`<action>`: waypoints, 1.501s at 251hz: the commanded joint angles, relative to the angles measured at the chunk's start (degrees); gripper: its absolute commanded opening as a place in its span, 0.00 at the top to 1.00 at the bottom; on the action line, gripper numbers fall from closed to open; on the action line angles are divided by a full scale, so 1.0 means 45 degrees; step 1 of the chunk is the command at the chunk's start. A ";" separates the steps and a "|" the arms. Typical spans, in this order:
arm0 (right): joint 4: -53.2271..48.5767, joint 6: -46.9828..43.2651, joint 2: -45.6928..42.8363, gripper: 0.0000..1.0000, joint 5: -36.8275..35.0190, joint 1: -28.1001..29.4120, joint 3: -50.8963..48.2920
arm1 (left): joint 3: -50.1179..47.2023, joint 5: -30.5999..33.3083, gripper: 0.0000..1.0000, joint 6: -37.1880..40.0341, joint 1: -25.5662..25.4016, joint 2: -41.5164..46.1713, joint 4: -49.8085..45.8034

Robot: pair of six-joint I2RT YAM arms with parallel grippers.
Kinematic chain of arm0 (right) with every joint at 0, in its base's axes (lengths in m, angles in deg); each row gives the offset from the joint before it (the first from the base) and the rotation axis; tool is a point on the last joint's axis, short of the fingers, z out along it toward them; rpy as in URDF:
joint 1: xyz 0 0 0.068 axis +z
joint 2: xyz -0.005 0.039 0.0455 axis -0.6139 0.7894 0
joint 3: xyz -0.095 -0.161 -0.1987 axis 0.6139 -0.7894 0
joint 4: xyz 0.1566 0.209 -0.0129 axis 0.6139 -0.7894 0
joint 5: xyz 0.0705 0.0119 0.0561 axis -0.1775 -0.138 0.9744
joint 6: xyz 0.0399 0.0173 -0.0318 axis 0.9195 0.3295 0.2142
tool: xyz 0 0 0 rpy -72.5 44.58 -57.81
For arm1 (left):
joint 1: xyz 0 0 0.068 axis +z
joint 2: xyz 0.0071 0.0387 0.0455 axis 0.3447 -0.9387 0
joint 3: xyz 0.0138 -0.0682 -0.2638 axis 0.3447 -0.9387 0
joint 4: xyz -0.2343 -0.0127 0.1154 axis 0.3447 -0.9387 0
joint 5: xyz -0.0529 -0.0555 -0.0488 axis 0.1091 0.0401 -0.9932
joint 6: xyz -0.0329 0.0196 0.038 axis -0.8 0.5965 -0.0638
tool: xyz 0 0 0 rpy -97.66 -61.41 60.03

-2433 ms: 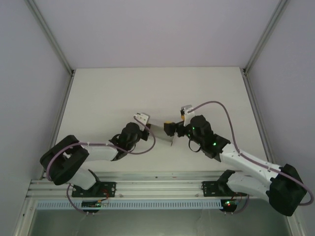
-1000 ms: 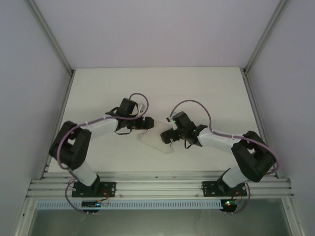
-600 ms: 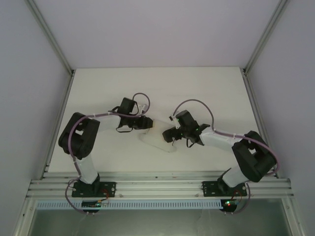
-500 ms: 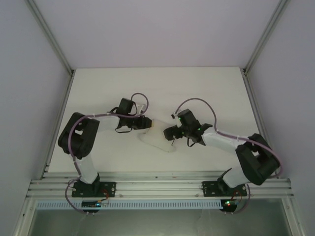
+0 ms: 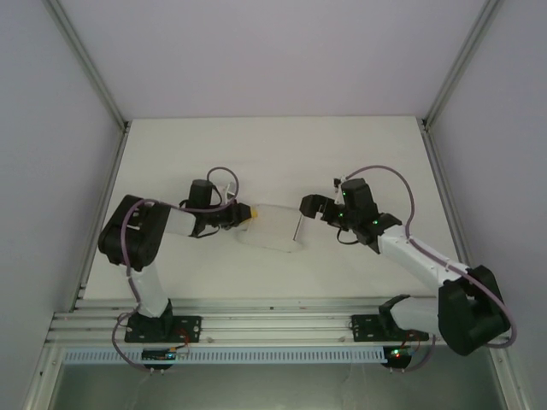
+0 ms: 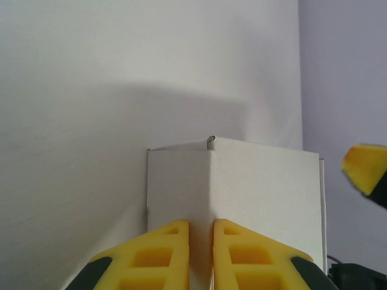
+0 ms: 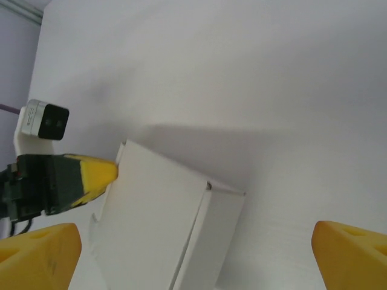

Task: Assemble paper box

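1. The left gripper [image 5: 242, 213] is clamped on the left end of the paper box [image 5: 275, 229]. On the left wrist view its yellow fingers [image 6: 166, 257] pinch a fold of card with barely a slit between them.
2. The right gripper [image 5: 309, 205] is spread wide and carries nothing. On the right wrist view its fingertips [image 7: 42, 248] sit far apart at the lower corners, with the box lying ahead between them.
3. The box rests on the table [image 5: 359, 154], near its middle, partly formed: we see one creased corner and a side wall.
4. From above, the box lies at 3 o'clock from the left gripper, touching it. It lies at 7 o'clock from the right gripper, just beside it; we cannot tell whether they touch.
5. We judge that the step in hand is for the right arm to take the free end while the left anchors.
6. To do it well:
   - hold the left pinch firm;
   - bring the right fingers down astride one wall only;
   - close gently and fold along the crease.
7. The card looks thin, so a squeeze across the hollow would likely buckle it.
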 commanded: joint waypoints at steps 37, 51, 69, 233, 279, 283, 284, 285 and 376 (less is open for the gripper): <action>0.1204 0.1960 0.2600 0.00 0.3837 -0.0257 0.0154 | -0.0121 -0.0372 0.89 -0.1279 0.0193 -0.0973 0.1902; 0.1504 0.2056 0.3176 0.01 0.4217 -0.0218 0.0266 | -0.0197 -0.0378 0.89 -0.1237 0.0210 -0.0947 0.1954; 0.2412 0.2369 0.3887 0.01 0.4858 -0.0170 0.0232 | -0.0202 -0.0354 0.89 -0.0982 0.0213 -0.0835 0.1784; 0.9945 0.6317 0.6406 0.62 0.7129 -0.0639 -0.0628 | 0.0719 0.0320 0.16 0.1132 0.0289 0.1348 -0.0372; 0.8365 0.5882 0.5854 0.64 0.6847 -0.0845 -0.0298 | 0.1176 0.3488 0.00 0.4388 0.0071 0.4331 -0.3774; 0.8203 0.5843 0.5809 0.65 0.6831 -0.0864 -0.0273 | 0.1168 0.3754 0.00 0.4701 -0.0023 0.4604 -0.3964; 0.8166 0.5823 0.5801 0.65 0.6831 -0.0863 -0.0271 | 0.1178 0.3832 0.00 0.4779 -0.0043 0.4665 -0.4001; 0.8137 0.5812 0.5797 0.66 0.6822 -0.0872 -0.0260 | 0.1173 0.3891 0.00 0.4857 -0.0063 0.4735 -0.4029; 0.6182 0.6827 0.5575 0.69 0.7959 -0.1532 0.1017 | 0.1056 0.7570 0.00 1.2329 -0.4297 0.8394 -0.6703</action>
